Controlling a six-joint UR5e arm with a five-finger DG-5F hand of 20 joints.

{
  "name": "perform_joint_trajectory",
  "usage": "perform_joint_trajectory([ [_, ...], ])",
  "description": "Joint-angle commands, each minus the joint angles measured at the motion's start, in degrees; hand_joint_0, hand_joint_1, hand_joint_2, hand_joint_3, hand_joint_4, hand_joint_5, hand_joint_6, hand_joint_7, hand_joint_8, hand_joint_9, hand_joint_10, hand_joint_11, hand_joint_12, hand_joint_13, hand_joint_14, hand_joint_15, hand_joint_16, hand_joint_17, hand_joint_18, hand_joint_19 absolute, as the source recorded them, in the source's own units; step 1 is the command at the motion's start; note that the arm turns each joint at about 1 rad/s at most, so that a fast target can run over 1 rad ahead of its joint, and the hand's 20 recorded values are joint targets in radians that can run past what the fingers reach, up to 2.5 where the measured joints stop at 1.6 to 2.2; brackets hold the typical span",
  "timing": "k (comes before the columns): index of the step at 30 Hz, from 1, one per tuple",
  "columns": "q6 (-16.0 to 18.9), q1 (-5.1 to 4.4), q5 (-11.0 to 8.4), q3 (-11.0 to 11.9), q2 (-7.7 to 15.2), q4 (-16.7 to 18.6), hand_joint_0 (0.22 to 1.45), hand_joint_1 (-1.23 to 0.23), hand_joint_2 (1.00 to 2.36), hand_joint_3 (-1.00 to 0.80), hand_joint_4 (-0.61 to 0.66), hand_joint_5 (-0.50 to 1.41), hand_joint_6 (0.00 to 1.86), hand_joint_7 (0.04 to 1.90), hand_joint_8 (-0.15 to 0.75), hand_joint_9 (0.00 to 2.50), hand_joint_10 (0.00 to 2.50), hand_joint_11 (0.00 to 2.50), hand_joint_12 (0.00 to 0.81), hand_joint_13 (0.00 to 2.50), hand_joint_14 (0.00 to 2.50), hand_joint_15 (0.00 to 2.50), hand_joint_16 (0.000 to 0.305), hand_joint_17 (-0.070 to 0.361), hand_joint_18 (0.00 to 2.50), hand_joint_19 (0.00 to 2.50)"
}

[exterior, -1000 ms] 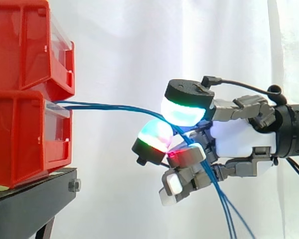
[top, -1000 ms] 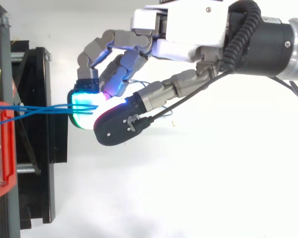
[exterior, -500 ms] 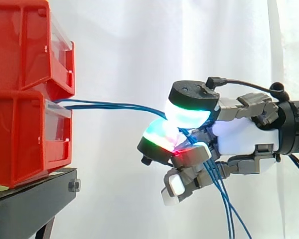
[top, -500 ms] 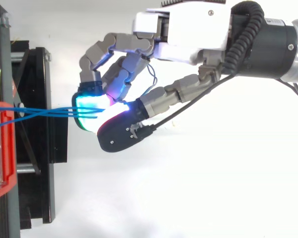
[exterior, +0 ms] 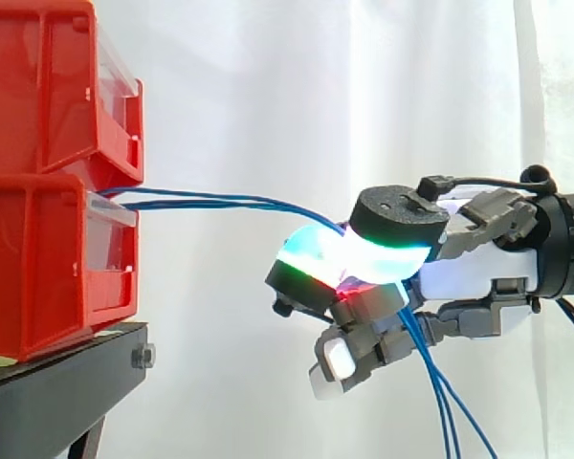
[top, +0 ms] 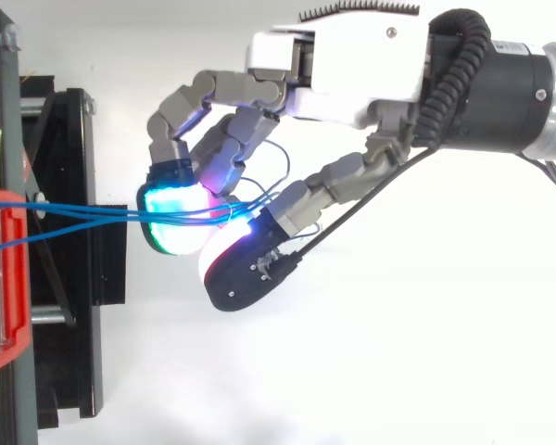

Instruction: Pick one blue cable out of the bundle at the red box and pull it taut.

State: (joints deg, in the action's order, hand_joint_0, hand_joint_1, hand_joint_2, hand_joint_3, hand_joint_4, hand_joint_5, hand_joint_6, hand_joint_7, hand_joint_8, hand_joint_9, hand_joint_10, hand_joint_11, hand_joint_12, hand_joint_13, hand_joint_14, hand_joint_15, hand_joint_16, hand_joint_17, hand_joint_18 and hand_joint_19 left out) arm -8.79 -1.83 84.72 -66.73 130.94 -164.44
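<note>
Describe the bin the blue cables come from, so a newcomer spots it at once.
On the black stand at the side view's left, an upper bin sits on a lower bin, both red. It is the lower one, resting on the stand itself. Only it has blue cables leaving the top of its clear front.

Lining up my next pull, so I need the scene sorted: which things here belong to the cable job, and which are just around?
Job: blue cables; the hand, curled on them; lower red bin they leave.
Just around: upper red bin; black stand; white curtain.
</note>
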Motion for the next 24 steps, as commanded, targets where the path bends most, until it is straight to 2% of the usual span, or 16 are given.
perform_joint_trajectory([
  [1,0.0,-0.02,0.00,0.0,0.0,0.0,0.65,-0.93,1.00,-0.50,0.17,-0.20,0.93,1.06,0.345,1.02,0.00,1.51,0.391,0.73,0.02,0.58,0.053,0.120,0.61,0.39],
  [2,0.0,-0.02,0.00,0.0,-0.1,0.0,0.57,-0.90,1.00,-0.50,0.18,-0.20,0.93,1.05,0.348,1.01,0.00,1.51,0.396,0.73,0.02,0.59,0.055,0.123,0.61,0.41],
  [5,0.0,-0.10,0.00,-0.1,0.0,0.0,0.50,-0.80,1.00,-0.50,0.20,-0.19,0.93,1.03,0.366,1.02,0.00,1.50,0.411,0.73,0.02,0.60,0.059,0.132,0.61,0.44],
  [8,-0.1,-0.10,0.00,-0.1,-0.1,0.0,0.49,-0.68,1.00,-0.50,0.19,-0.19,0.93,1.01,0.376,1.04,0.00,1.49,0.416,0.72,0.02,0.60,0.060,0.135,0.60,0.46],
  [11,-0.1,-0.10,-0.08,-0.1,0.0,0.0,0.54,-0.62,1.00,-0.50,0.18,-0.19,0.92,1.03,0.351,1.03,0.00,1.48,0.400,0.71,0.02,0.60,0.057,0.128,0.57,0.48],
  [13,0.0,-0.10,-0.08,-0.1,0.0,0.0,0.57,-0.62,1.00,-0.50,0.17,-0.19,0.92,1.04,0.338,1.02,0.00,1.48,0.392,0.70,0.02,0.61,0.055,0.124,0.56,0.49],
  [18,0.0,-0.10,-0.08,0.0,0.0,-0.1,0.62,-0.69,1.01,-0.27,0.16,-0.19,0.92,1.08,0.339,1.03,0.00,1.49,0.388,0.70,0.02,0.60,0.054,0.122,0.56,0.49],
  [24,0.0,-0.10,0.00,-0.1,0.0,-0.1,0.66,-0.77,1.01,-0.22,0.13,-0.19,0.93,1.08,0.348,1.03,0.00,1.48,0.391,0.71,0.02,0.59,0.054,0.122,0.58,0.45],
])
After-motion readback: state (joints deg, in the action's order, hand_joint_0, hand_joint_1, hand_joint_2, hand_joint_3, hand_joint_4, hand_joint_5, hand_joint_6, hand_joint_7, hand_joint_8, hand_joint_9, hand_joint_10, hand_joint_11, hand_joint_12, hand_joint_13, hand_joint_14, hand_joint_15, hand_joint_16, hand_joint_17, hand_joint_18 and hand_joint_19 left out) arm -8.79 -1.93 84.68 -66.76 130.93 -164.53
